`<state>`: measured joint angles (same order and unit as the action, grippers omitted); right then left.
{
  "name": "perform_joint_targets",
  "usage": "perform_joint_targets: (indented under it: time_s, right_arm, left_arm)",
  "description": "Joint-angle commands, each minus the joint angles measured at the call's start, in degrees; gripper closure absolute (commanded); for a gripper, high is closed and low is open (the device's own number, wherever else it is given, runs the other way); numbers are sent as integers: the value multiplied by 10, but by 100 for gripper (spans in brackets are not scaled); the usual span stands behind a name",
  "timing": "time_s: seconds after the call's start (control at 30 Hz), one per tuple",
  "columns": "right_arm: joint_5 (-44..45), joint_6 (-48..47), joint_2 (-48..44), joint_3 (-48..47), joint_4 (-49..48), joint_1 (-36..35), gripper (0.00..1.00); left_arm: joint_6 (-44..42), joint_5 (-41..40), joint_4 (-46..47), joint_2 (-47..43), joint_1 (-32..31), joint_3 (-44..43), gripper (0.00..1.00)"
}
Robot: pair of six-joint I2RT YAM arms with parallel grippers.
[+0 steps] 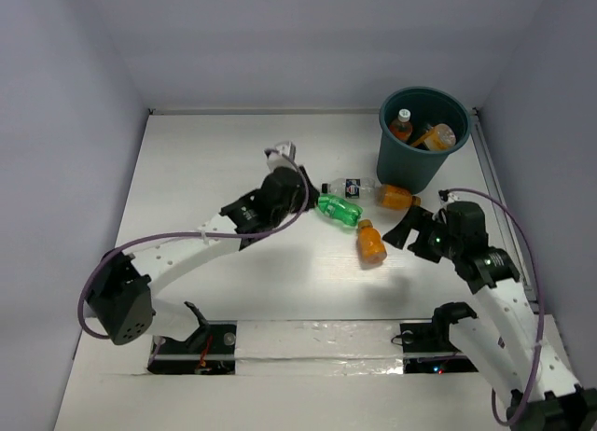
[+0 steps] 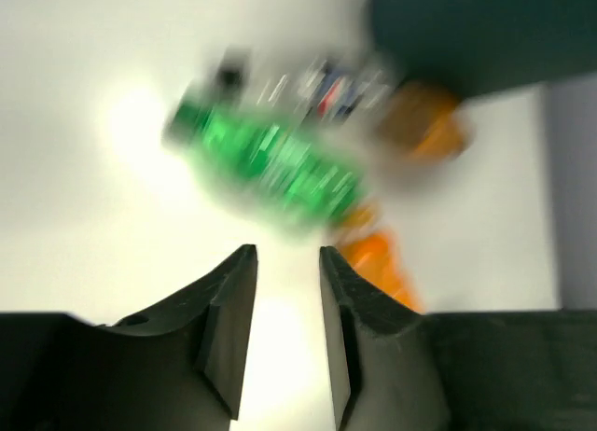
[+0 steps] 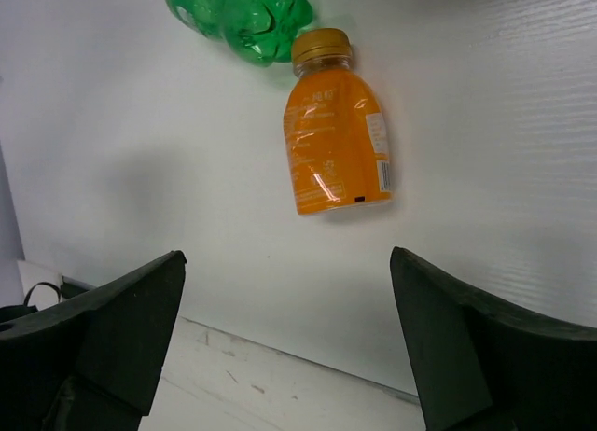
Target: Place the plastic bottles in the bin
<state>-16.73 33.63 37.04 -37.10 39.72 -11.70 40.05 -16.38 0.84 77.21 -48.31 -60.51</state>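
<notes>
My right wrist camera alone shows the orange bottle [image 3: 334, 132] closely: gold cap, lying flat just beside the green bottle [image 3: 238, 11], ahead of my right gripper [image 3: 287, 263], spread wide and empty. Its label print is too small to read. The overhead view shows the bin [image 1: 422, 137], with an upright bottle [image 1: 402, 125] and a tilted bottle [image 1: 438, 135] inside, a second orange bottle [image 1: 395, 198] at its foot and a clear dark-labelled bottle [image 1: 350, 186] nearby. My left gripper [image 2: 287, 254], narrowly parted and empty, faces the blurred green one.
</notes>
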Motion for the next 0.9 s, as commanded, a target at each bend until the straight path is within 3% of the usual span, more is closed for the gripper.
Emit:
perform_joint_targets:
  time_s: [0.0,0.07,0.13,0.2,0.33,0.47,0.7,0.87]
  right_arm:
    - [30,12,46,-9,-70,-29,3]
    - [55,20,93,-20,-80,-60,0]
    - [67,36,137,-22,-103,-85,0]
    - [81,47,172,-15,-121,-110,0]
    - [103,54,251,-16,-143,-124,0]
    - [136,62,293,-17,-168,-124,0]
    - [143,91,370,-23,-198,-148,1]
    - [156,109,373,-25,-188,-165,17]
  left_arm:
    - [107,78,-27,-51,-3,97,69]
    - [147,97,18,-78,-3,154,56]
    - [167,122,45,-81,2,175,37]
    - [171,135,50,-73,8,185,25]
    - [173,146,78,-62,8,197,11]
    - [167,160,86,-49,13,200,3]
    - [167,194,127,-26,36,220,4]
    - [169,204,148,16,42,211,3]
